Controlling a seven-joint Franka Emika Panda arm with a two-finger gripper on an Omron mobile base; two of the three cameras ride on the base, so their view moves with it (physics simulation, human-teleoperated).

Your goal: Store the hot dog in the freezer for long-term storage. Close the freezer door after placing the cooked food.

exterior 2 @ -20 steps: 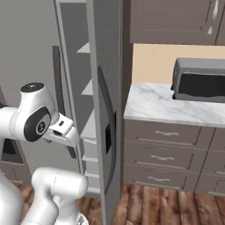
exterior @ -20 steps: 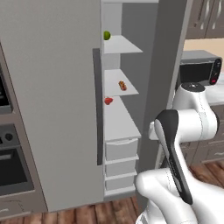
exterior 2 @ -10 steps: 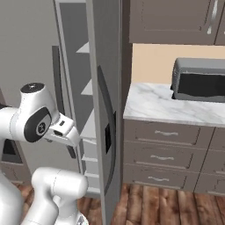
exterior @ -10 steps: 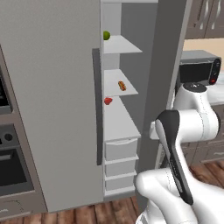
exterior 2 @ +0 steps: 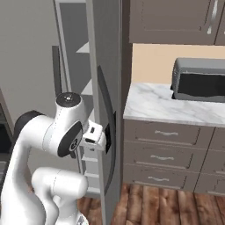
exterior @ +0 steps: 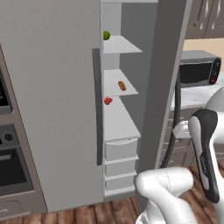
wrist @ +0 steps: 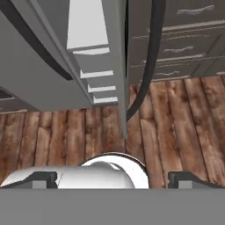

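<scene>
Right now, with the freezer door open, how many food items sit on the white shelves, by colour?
Green: 1, a small round fruit on the top shelf.
Orange-brown: 1, the hot dog on the middle shelf.
Red: 1, a small red item on the shelf below.
Total: 3

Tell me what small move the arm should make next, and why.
Probably press the hand against the outer face of the freezer door and swing it shut: the hot dog already lies on a white shelf inside the freezer, the door stands open, and the gripper sits beside it, jaws open and empty.
</scene>
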